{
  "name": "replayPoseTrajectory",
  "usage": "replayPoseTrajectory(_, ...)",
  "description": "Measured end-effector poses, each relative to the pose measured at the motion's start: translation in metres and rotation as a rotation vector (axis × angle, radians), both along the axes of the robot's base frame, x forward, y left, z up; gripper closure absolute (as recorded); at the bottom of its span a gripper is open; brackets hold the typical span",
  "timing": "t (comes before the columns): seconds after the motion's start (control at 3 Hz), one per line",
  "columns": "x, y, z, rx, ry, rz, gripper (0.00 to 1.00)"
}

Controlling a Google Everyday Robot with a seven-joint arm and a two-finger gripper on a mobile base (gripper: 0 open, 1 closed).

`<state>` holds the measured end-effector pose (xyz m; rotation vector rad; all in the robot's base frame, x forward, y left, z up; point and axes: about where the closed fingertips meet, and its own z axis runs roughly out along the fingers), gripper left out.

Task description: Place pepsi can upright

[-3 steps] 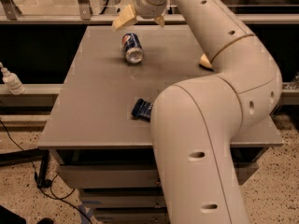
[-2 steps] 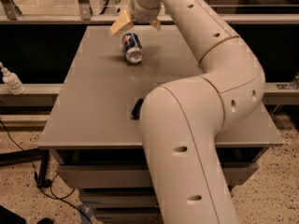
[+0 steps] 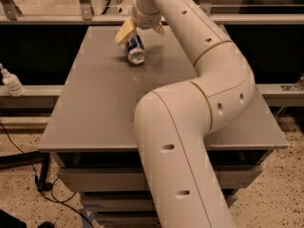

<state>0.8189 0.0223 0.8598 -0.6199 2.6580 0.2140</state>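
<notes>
Camera view, the only one I have: the pepsi can (image 3: 135, 50) is on its side at the far end of the grey table (image 3: 95, 108), a little toward the frame's left of the centre line, its silver end turned toward me and its blue body pointing toward the far edge. So the long axis runs near-to-far across the tabletop, close to flat. The gripper (image 3: 139, 34) sits at the can's far end, just above and behind it, reached there by the big cream arm (image 3: 223, 94) that bends across the right half of the frame. Its fingers are spread wide: one tan finger (image 3: 124, 32) is right against the can's frame-left flank or just beside it, I can't separate the two, and the other one on the opposite side stands clear of the can. Nothing is gripped as I read it. Judgement: the fingers straddle the can across its axis, so closing would take it by the sides near the far end; standing it up then calls for a quarter-turn lifting that end. A white bottle (image 3: 10, 81) stands on the ledge at far left, well apart
</notes>
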Motion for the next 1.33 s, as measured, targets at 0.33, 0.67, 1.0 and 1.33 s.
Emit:
replayPoseTrajectory(0.33, -0.004, 0.007, -0.005, -0.019, 0.019, 0.041, 0.00)
replayPoseTrajectory(0.67, -0.005, 0.017, -0.005, -0.032, 0.020, 0.068, 0.15)
replayPoseTrajectory(1.0, -0.004, 0.027, -0.006, -0.057, 0.017, 0.093, 0.39)
replayPoseTrajectory(1.33, -0.004, 0.034, -0.007, -0.081, 0.013, 0.107, 0.62)
